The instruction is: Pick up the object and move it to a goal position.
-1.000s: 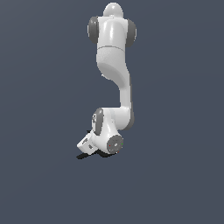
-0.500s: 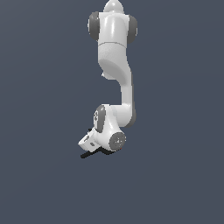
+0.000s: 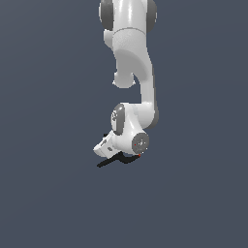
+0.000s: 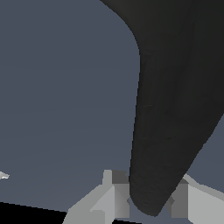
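Ext view, L to R: I see plain dark grey-blue background on the ext view's left. The clamp [image 3: 116,160] shows as a thin black shape sticking out below the hand, its handle end pointing toward the ext view's left and slightly down. A tiny red-orange tip [image 3: 139,156] sits at its other end, right under the wrist joint. The gripper [image 3: 112,154] is just above the clamp, touching it, at the bottom of the white arm [image 3: 133,63], which hangs down from the top of frame.

Wrist view: a big black body of the clamp [image 4: 175,100] fills much of the pic, tapering to a rounded end that sits between the two light grey fingers [image 4: 109,197]. Fingers closed in against it on both sides, so I read the gripper as clamped onto the clamp w/ only that width between the pads. Grey surface behind.
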